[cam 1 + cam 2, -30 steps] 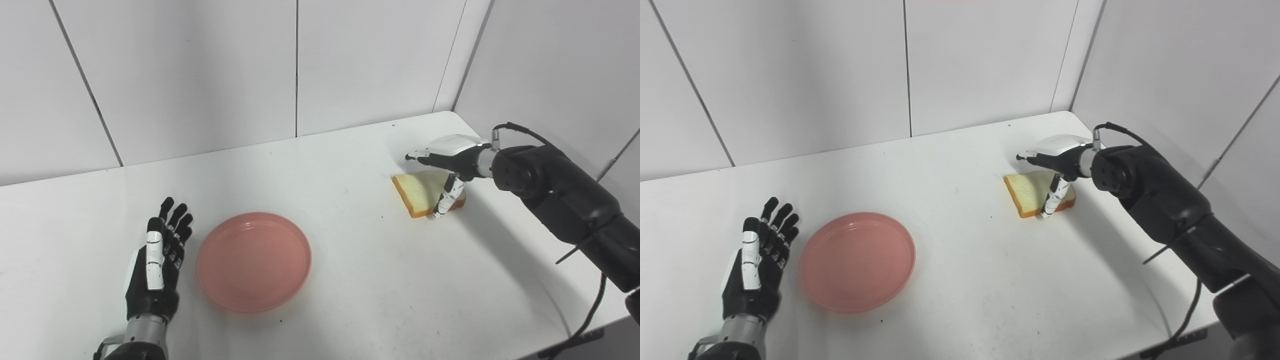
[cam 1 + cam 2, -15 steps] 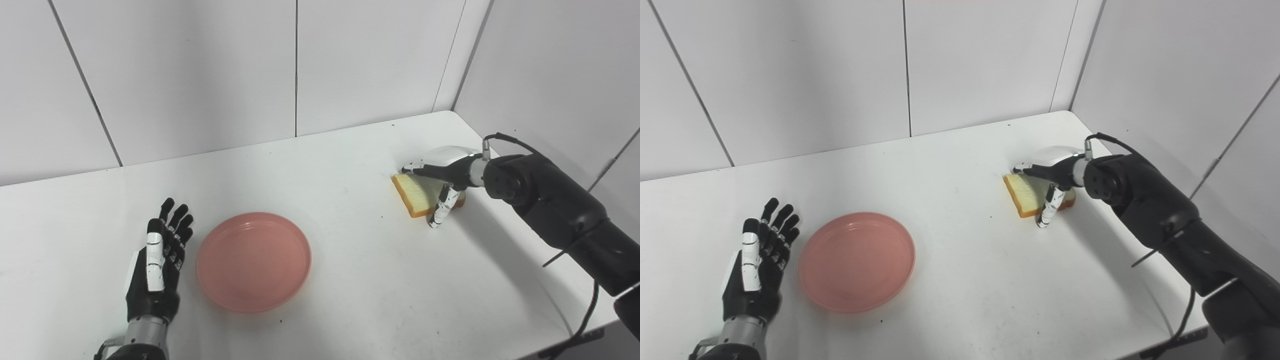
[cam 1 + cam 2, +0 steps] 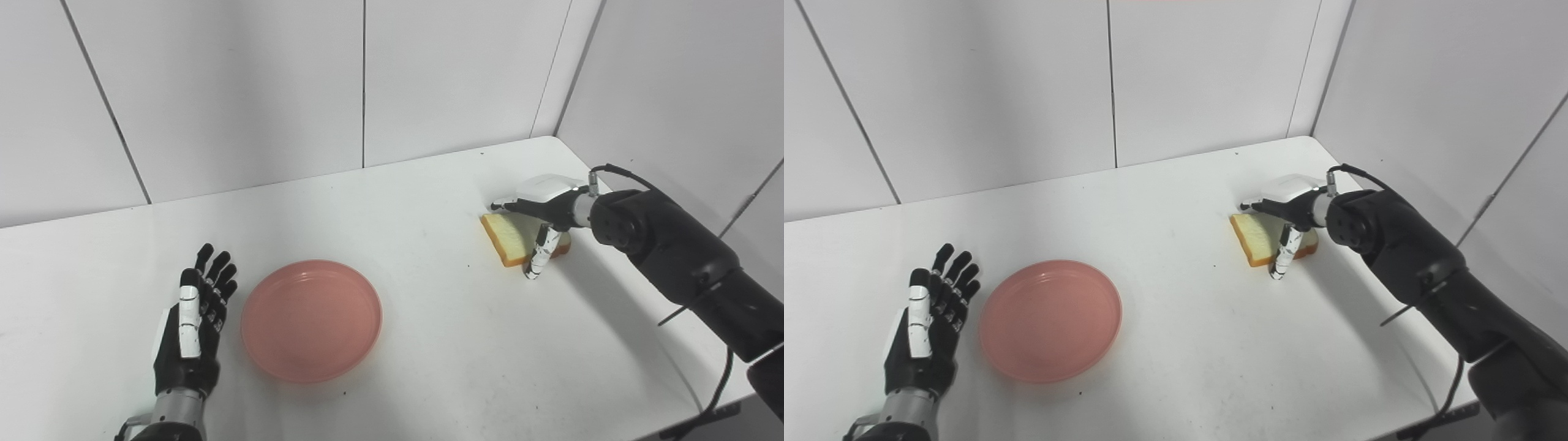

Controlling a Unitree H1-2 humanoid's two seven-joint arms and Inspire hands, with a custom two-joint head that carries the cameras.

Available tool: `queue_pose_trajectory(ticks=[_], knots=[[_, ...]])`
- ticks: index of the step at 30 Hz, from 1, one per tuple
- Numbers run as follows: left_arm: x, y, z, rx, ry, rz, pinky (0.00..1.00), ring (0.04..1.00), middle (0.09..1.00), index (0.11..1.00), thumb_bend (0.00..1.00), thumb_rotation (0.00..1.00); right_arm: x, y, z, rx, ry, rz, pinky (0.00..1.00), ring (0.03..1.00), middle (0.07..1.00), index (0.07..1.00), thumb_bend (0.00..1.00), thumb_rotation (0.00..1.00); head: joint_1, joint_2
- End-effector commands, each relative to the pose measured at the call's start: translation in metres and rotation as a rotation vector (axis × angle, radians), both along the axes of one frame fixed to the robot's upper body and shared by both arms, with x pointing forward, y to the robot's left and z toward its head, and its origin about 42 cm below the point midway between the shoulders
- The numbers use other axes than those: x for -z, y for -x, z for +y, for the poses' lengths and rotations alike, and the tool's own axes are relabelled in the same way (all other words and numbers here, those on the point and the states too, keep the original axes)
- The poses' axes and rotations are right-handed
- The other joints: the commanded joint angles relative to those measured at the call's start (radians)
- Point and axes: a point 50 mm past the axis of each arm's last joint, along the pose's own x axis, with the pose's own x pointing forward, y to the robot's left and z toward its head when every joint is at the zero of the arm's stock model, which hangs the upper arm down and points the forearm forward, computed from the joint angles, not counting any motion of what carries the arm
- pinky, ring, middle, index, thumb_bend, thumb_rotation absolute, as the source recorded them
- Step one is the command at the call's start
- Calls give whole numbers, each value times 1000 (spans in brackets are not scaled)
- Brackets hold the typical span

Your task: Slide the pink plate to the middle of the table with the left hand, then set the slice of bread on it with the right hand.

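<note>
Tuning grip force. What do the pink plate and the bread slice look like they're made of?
Pink plate: probably plastic, an even matte pink with a soft sheen and a thin raised rim. Bread slice: pale face, uniform orange-brown crust and very crisp edges, so it looks like a foam or plastic prop, though real bread can't be ruled out.
</note>
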Motion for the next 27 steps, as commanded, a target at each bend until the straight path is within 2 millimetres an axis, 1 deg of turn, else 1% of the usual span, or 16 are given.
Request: queue_pose_trajectory(ticks=[1, 2, 3, 4, 5, 6, 7, 8, 9, 10, 12, 13, 15, 22, 27], knots=[[-17, -3, -7, 11, 20, -56, 968, 949, 949, 953, 673, 999, -22, -3, -8, -15, -13, -97, 704, 830, 842, 820, 810, 86, 0, 1], [-17, -3, -7, 11, 20, -57, 969, 949, 950, 953, 676, 997, -22, -2, -9, -20, -25, -109, 677, 807, 820, 793, 797, 54, 0, 1], [-17, -3, -7, 10, 19, -57, 969, 949, 950, 953, 676, 997, -21, -2, -10, -27, -37, -128, 674, 804, 817, 789, 795, 49, 0, 1], [-17, -3, -6, 10, 18, -58, 969, 947, 948, 953, 672, 999, -21, -1, -11, -35, -43, -145, 625, 728, 764, 737, 741, 20, 0, 1], [-17, -3, -6, 10, 18, -58, 969, 947, 947, 953, 670, 1000, -20, -1, -11, -39, -47, -158, 594, 684, 737, 714, 719, 10, 0, 1], [-17, -3, -6, 11, 19, -59, 969, 947, 947, 953, 668, 1000, -19, -1, -12, -42, -52, -169, 541, 627, 697, 689, 679, 5, 0, 1], [-17, -3, -6, 11, 20, -59, 970, 948, 947, 953, 666, 1000, -19, -2, -11, -43, -57, -176, 481, 559, 557, 589, 585, 1, 0, 1], [-18, -3, -6, 11, 20, -59, 969, 948, 947, 953, 666, 1000, -20, -2, -11, -46, -59, -186, 445, 518, 504, 561, 551, 0, 0, 3], [-18, -3, -6, 11, 21, -58, 969, 948, 946, 952, 666, 1000, -20, -1, -10, -49, -58, -198, 408, 479, 469, 540, 531, 0, 0, 3], [-18, -3, -6, 11, 22, -57, 970, 949, 947, 953, 669, 999, -20, -1, -10, -52, -57, -210, 343, 416, 436, 528, 522, 0, 0, 3], [-18, -3, -7, 11, 22, -56, 970, 949, 947, 953, 670, 998, -20, -1, -10, -62, -59, -232, 314, 387, 423, 524, 519, 0, 0, 3], [-18, -3, -7, 10, 22, -55, 967, 947, 945, 951, 671, 995, -20, -1, -10, -69, -62, -241, 269, 346, 412, 513, 519, 0, 0, 3], [-19, -3, -7, 11, 23, -56, 967, 948, 946, 949, 669, 995, -20, -1, -11, -74, -80, -261, 246, 329, 407, 505, 519, 0, 0, 3], [-16, -4, -6, 9, 21, -54, 970, 950, 948, 950, 674, 991, -26, 0, -9, -73, -83, -287, 225, 310, 404, 502, 520, 0, 0, 3], [-16, -4, -8, 12, 27, -52, 967, 949, 949, 952, 676, 992, -34, 2, -3, -93, -99, -304, 239, 326, 404, 507, 518, 0, 8, 5]])
